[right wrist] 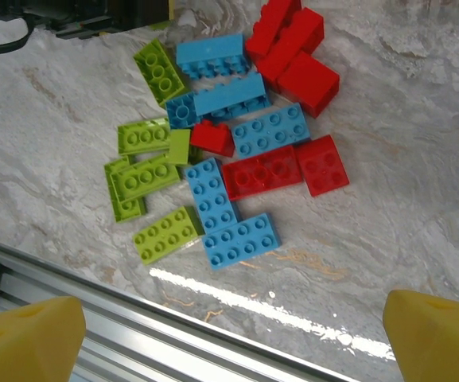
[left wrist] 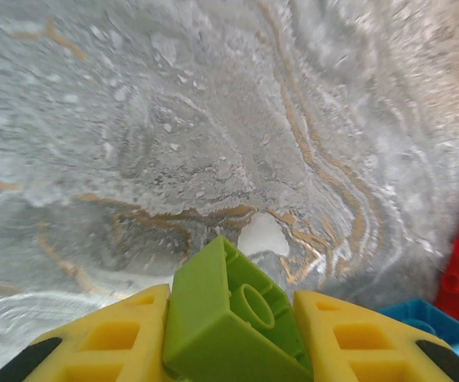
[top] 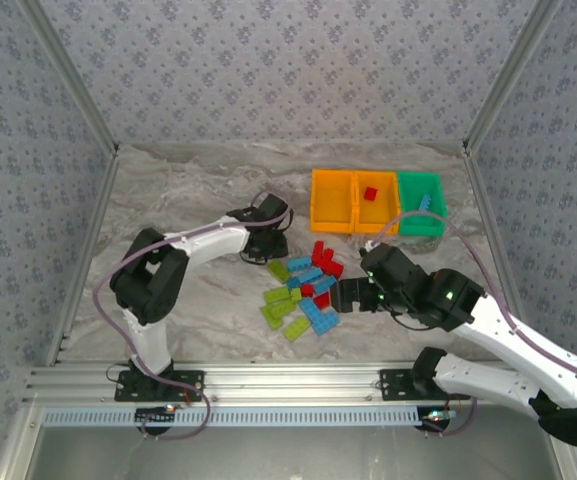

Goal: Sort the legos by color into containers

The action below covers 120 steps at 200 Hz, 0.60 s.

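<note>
Nearest the bases, the right gripper (right wrist: pixel 233 341) hangs at the right edge of the loose legos (top: pixel 303 290). Its jaws are spread wide with nothing between them. In its wrist view the red, light blue and lime green bricks lie scattered on the marbled table (right wrist: pixel 396 215) just ahead of the yellow fingertips (right wrist: pixel 30 334).

Past the pile, at its far left corner, the left gripper (left wrist: pixel 229 318) is clamped on a lime green brick (left wrist: pixel 241 314), whose hollow underside faces the camera. I cannot tell whether this brick is clear of the table.

Farthest back, three bins stand touching in a row. Two are orange bins (top: pixel 333 208), and the one nearer the green bin holds a red brick (top: pixel 370 193). The green bin (top: pixel 408 212), at the right end, holds a blue brick (top: pixel 425 202).
</note>
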Available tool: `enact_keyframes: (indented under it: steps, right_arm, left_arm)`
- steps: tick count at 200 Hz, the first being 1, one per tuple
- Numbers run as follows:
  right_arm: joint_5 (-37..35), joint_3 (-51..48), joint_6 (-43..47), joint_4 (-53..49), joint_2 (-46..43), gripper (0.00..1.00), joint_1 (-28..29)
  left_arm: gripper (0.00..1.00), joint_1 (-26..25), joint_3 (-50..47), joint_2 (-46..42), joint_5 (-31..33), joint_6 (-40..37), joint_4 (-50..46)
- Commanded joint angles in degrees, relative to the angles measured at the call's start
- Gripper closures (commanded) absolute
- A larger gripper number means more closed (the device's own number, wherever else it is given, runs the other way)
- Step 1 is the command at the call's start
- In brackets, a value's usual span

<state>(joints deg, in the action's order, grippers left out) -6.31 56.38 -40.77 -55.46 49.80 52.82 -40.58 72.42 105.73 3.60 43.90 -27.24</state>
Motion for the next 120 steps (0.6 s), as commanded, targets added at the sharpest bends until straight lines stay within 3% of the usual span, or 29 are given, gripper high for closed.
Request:
enact_keyframes:
  steps: [1, 25, 51, 94, 120]
  right_arm:
    - [-3.01, 0.31, -1.77, 1.49, -1.95, 0.01, 0.35]
    - [-6.86, 0.66, -2.69, 1.06, -3.83, 0.00, 0.35]
    - [-9.26, 0.44, -3.77, 0.80, -5.37, 0.00, 0.20]
    - [-10.46, 1.38, -4.19, -2.73, -6.78, 0.00, 0.23]
    - [-11.26, 2.00, -4.12, -4.74, -7.67, 0.00, 0.21]
  left_arm:
    - [0.79, -1.51, 3.78, -6.73, 3.52, -4.23, -2.85]
    - [0.79, -5.74, 10.02, -7.30, 6.29, -10.37, -1.95]
    - [0.79, -9.53, 19.37, -0.43, 6.49, -18.28, 1.80]
    - [0.78, -8.84, 38.80, 16.77, 9.87, -25.74, 1.34]
    - [0.71, -7.38, 53.35, 26.59, 9.24, -25.41, -3.99]
